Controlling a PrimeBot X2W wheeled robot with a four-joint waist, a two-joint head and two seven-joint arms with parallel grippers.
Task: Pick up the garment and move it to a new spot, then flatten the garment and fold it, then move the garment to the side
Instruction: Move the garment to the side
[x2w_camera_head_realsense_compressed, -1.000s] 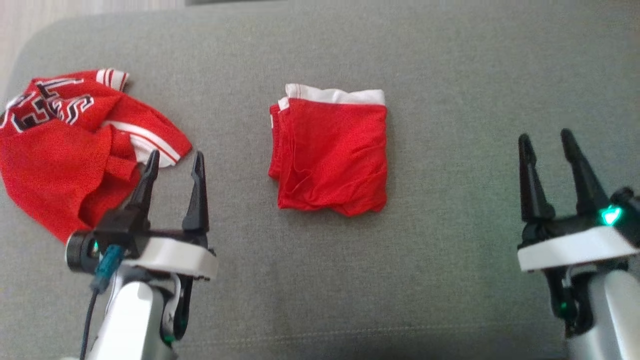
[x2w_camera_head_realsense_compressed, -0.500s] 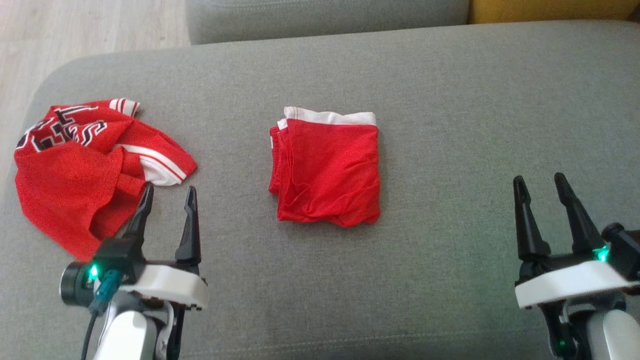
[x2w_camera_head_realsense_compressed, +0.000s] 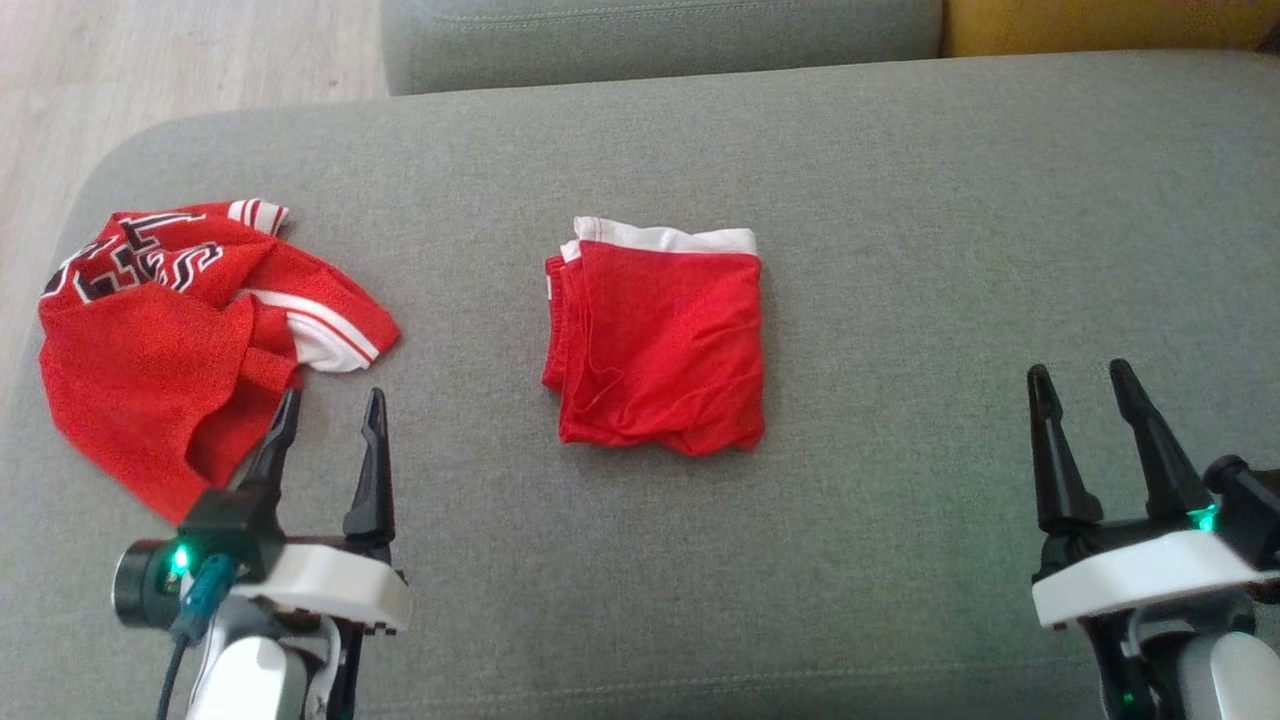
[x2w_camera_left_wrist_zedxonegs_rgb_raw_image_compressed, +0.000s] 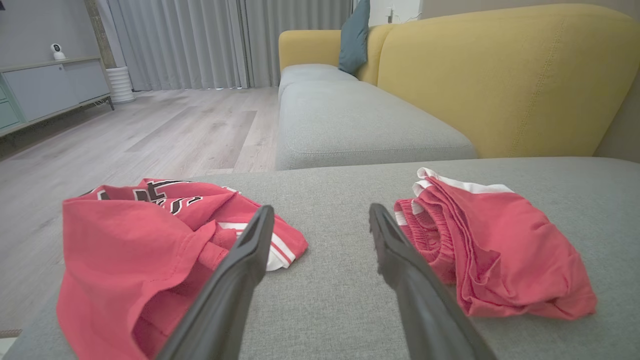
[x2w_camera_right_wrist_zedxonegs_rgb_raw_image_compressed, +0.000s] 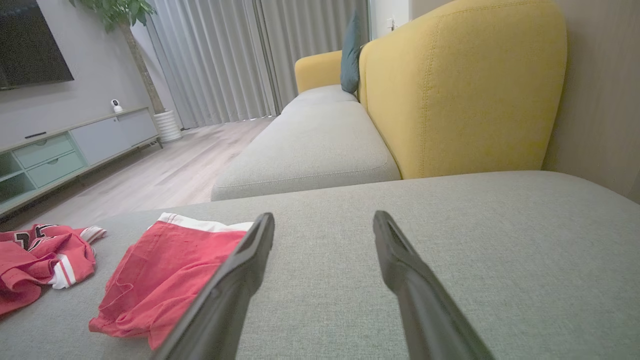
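The left gripper (x2w_camera_head_realsense_compressed: 332, 398) sits at the near left, its two dark fingers spread wide and holding nothing. A crumpled red jersey with white-striped trim and black lettering (x2w_camera_head_realsense_compressed: 170, 350) lies just beside its left finger, reaching out toward the seat's left end. The right gripper (x2w_camera_head_realsense_compressed: 1078, 370) is at the near right, its fingers also spread and empty above bare fabric, well apart from both garments. Between the two and farther out, nearer the left gripper, a folded red pair of shorts with a white waistband (x2w_camera_head_realsense_compressed: 660, 350) lies flat at mid-seat. Everything rests on a grey woven sofa seat (x2w_camera_head_realsense_compressed: 950, 250). Beyond it come a second grey seat cushion (x2w_camera_left_wrist_zedxonegs_rgb_raw_image_compressed: 360, 125), a mustard-yellow backrest (x2w_camera_left_wrist_zedxonegs_rgb_raw_image_compressed: 500, 75), a teal cushion (x2w_camera_left_wrist_zedxonegs_rgb_raw_image_compressed: 355, 35), pale wooden floor (x2w_camera_left_wrist_zedxonegs_rgb_raw_image_compressed: 150, 125), a pale low cabinet (x2w_camera_right_wrist_zedxonegs_rgb_raw_image_compressed: 65, 145) and grey curtains (x2w_camera_left_wrist_zedxonegs_rgb_raw_image_compressed: 200, 40).
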